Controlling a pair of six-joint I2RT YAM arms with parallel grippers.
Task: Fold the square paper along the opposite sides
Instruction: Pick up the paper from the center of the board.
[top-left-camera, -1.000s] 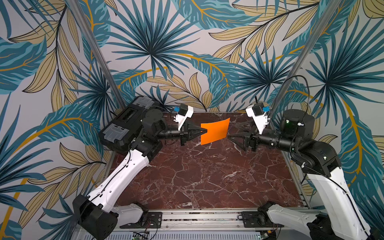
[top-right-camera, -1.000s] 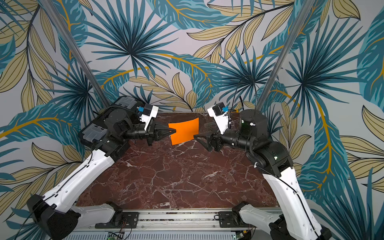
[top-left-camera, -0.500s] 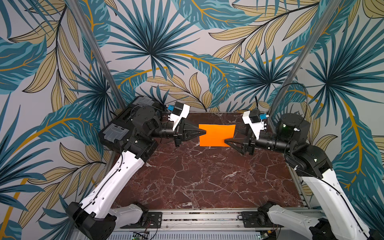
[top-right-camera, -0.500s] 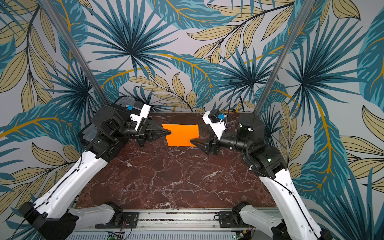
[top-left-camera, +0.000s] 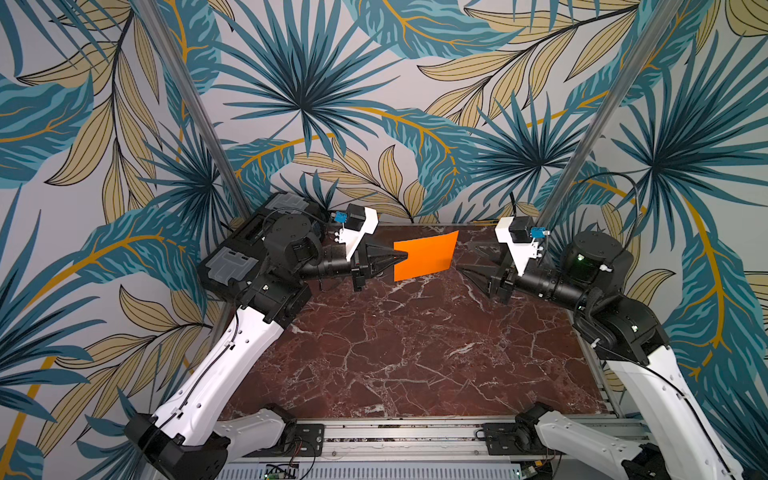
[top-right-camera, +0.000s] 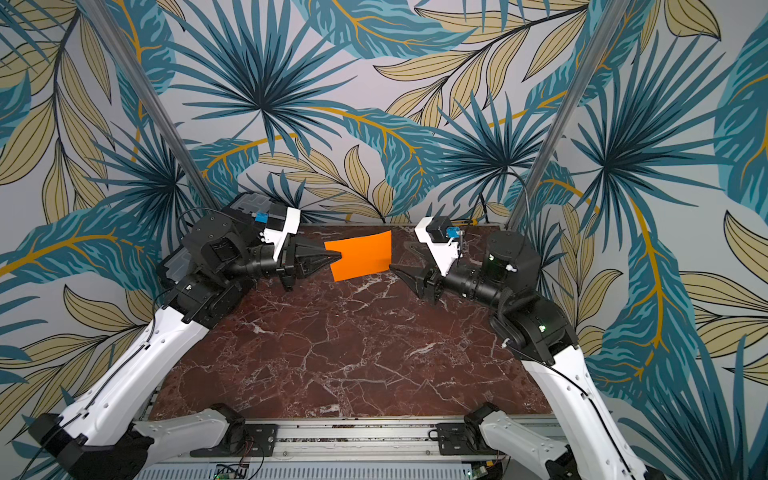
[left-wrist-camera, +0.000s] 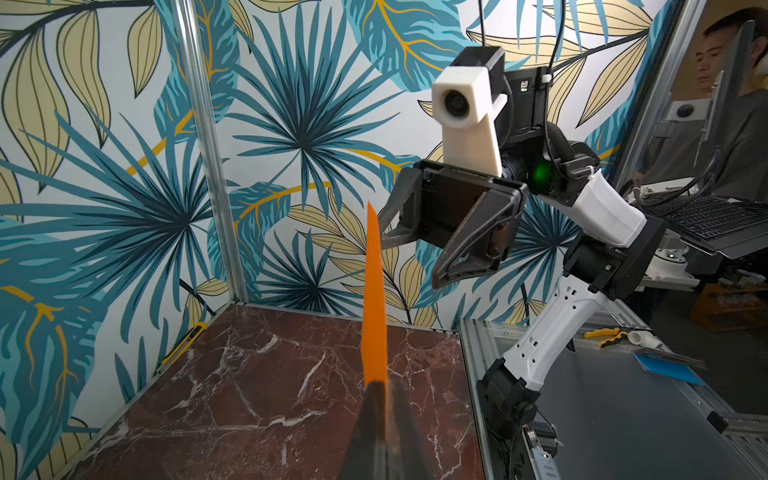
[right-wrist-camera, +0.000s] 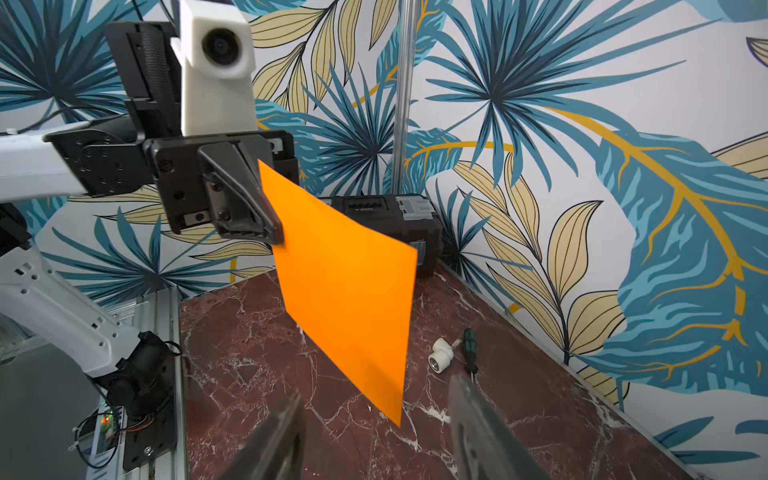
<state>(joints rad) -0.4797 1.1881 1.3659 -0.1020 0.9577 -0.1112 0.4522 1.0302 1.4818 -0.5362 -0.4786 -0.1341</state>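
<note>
Two pincers are pointed at each other above the far part of the table (top-left-camera: 395, 353), and the orange paper (top-left-camera: 426, 255) is held in the air between them, clear of the marble top. The left pincer (top-left-camera: 405, 258) is pressed together on the middle of the sheet's left edge, and the same pinch is shown in both top views. The sheet is stood on edge, nearly upright and slightly tilted. From the left wrist, the orange paper (left-wrist-camera: 374, 299) is seen edge-on as a thin strip rising from the left pincer (left-wrist-camera: 380, 399). The right pincer (top-left-camera: 463, 257) is spread, with its two fingers set well apart, and is placed just beside the sheet's right edge, which is left free. From the right wrist, the orange paper (right-wrist-camera: 345, 282) is shown broadside, and its lower corner is seen between the two blurred fingers of the right pincer (right-wrist-camera: 374, 399). Whether that corner is touched by a finger cannot be told. A black toolbox (top-left-camera: 237, 257) is set at the far left corner, against the leaf-patterned wall. A white pipe fitting (right-wrist-camera: 440, 357) and a green-handled screwdriver (right-wrist-camera: 469, 353) are laid just beside each other on the far part of the table.
</note>
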